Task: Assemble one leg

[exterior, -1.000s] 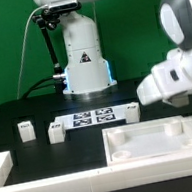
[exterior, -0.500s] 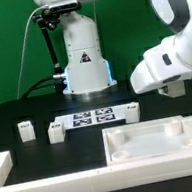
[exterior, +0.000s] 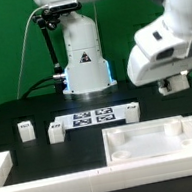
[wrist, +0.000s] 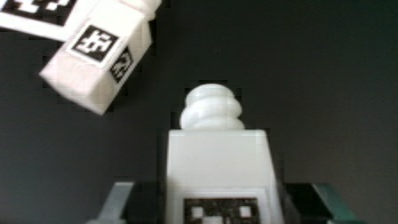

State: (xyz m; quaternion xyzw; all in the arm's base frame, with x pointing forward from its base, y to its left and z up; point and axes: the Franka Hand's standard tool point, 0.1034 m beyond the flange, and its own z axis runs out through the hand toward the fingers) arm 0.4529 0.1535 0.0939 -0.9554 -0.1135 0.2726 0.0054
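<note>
My gripper (wrist: 221, 200) is shut on a leg (wrist: 221, 140), a small white block with a rounded peg end and a tag between the fingers (wrist: 121, 200). In the exterior view the gripper (exterior: 173, 83) hangs above the table at that view's right; the held leg shows below it. Another leg (wrist: 103, 55) lies tilted on the black table below. Three loose legs show in the exterior view (exterior: 27, 130), (exterior: 56, 132), (exterior: 131, 111).
The wide white panel (exterior: 122, 152) with corner sockets lies at the front right of the exterior view. The marker board (exterior: 91, 118) lies at the robot base. A white rail (exterior: 47, 180) runs along the front, with a side rail running back at the left.
The arm has risen, lifting the gripper higher above the table. The loose legs and the panel have not moved.
</note>
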